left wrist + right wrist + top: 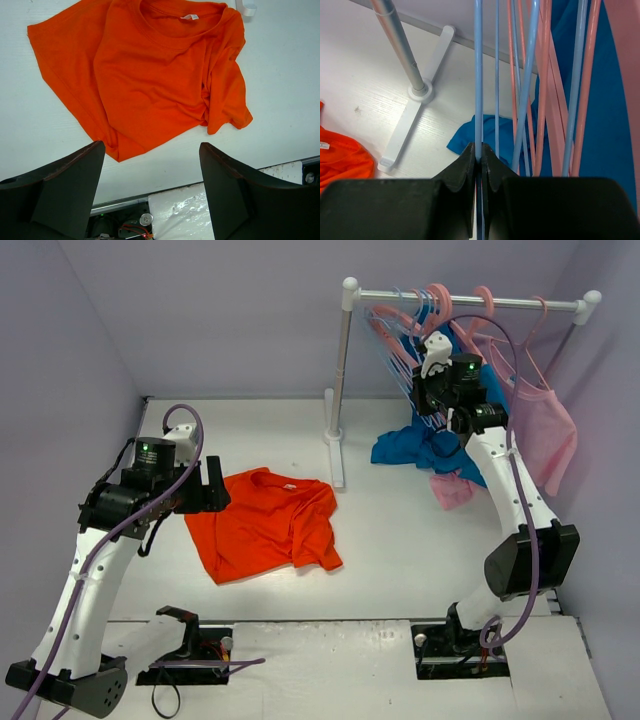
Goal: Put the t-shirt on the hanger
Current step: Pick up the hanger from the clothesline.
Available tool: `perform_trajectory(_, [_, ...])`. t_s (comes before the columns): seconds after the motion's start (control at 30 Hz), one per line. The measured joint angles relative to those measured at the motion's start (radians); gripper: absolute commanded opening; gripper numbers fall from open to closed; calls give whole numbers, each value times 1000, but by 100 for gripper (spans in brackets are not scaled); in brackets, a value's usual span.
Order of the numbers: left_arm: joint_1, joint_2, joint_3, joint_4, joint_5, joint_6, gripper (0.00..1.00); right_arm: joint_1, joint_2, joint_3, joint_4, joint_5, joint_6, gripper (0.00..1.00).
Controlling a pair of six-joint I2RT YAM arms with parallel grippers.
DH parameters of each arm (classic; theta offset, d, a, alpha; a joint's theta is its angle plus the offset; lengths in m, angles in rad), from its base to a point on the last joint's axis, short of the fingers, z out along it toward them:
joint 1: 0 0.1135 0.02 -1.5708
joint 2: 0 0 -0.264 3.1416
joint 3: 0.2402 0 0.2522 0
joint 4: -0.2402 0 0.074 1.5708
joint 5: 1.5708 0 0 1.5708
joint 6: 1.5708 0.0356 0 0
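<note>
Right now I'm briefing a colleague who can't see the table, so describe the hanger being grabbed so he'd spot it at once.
Find the white clothes rail at the far right of the table, hung with a bunch of hangers. The hanger is a thin light-blue one among them. Unlike the pink hangers beside it, its rod is pinched in the right gripper.

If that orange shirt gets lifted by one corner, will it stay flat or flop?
Probably flops: the t-shirt lies wrinkled, one sleeve bunched. Thin cloth, so likely light. Lying flat, it shouldn't roll.
</note>
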Motion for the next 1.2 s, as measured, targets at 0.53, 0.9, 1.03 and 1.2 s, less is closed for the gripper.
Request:
perform_trajectory(0.53, [0, 43, 0, 0, 0, -2, 72, 2, -190, -1, 5, -9, 29, 0])
perform_trajectory(0.9, [-21, 125, -46, 20, -16, -31, 72, 23, -407, -323, -4, -5, 119, 0])
perform_trajectory(1.03, [-109, 166, -66, 41, -57, -53, 71, 35, -476, -427, -13, -10, 149, 0])
perform_trajectory(1.2, [-271, 221, -109, 108, -114, -95, 71, 42, -591, -510, -28, -27, 175, 0])
